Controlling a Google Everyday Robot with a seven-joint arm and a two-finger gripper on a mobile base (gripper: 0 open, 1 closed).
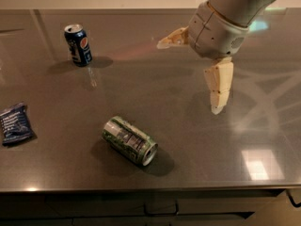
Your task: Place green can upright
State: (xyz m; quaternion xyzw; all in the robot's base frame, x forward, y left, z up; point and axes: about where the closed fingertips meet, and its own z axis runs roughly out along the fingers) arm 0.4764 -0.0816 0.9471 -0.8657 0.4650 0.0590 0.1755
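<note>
The green can (129, 140), with a light green and white label and silver ends, lies on its side on the dark grey table (155, 93), near the front edge, left of centre. My gripper (190, 76) hangs above the table at the upper right, well to the right of and behind the can. Its two cream fingers (218, 86) are spread wide apart and hold nothing.
A dark blue Pepsi can (78, 44) stands upright at the back left. A dark blue snack bag (15, 123) lies at the left edge. The table's front edge runs along the bottom, with drawers below.
</note>
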